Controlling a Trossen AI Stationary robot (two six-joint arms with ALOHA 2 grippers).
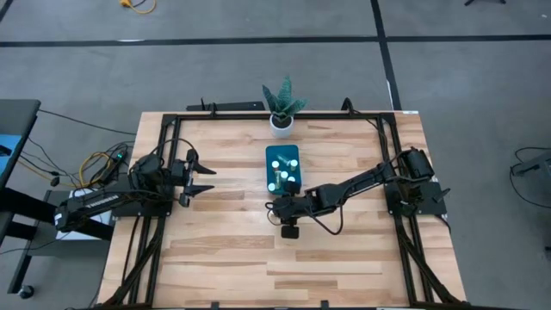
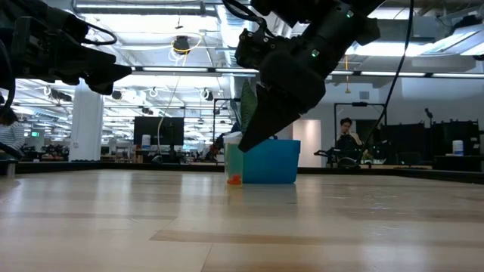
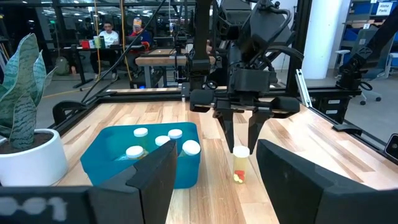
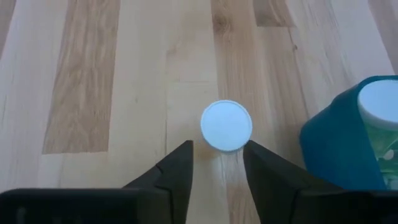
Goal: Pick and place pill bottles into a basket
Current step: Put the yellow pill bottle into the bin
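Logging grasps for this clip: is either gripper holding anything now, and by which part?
Nothing is held. The right gripper is open, fingers straddling the white cap of a pill bottle standing beside the basket. The left gripper is open and empty.

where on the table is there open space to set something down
Bare wood spans the table's near half, below both arms. Another patch lies between the open left gripper and the teal rectangular basket. It's crowded at the basket's near end: the open right gripper straddles a white-capped pill bottle.

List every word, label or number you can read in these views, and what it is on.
None can be read.
Pill bottles in the basket: no label legible.
Bottle under the right gripper: no text visible.
White sign in the room behind: too blurred.
Left gripper: no markings.
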